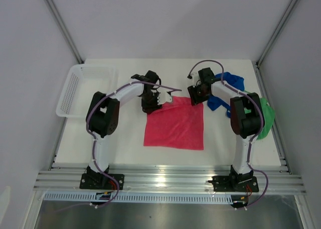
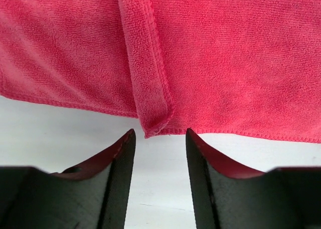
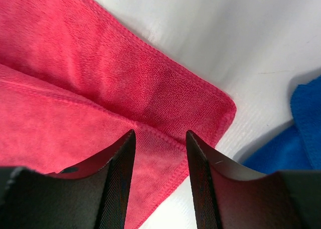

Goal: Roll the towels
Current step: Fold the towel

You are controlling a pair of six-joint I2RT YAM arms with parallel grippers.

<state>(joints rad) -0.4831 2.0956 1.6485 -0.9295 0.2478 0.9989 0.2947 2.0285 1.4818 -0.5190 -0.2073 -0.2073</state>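
Soft pink-red microfibre fills the middle of the white table (image 1: 125,152): the pink towel (image 1: 175,126) lies spread flat between the two arms. The left gripper (image 2: 160,136) sits low at its far left corner, jaws apart and empty, with a narrow folded-over flap of cloth just past the tips. The right gripper (image 3: 160,138) hangs over the far right corner, jaws likewise parted, pinching nothing. The blue towel (image 1: 231,81) lies bunched beyond the right arm, with the green towel (image 1: 268,119) at the table's right edge. A white mesh basket (image 1: 70,93) stands far left.

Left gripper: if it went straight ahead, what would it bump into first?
Probably the red towel: its folded flap lies just ahead of the open left gripper, though depth is hard to judge.
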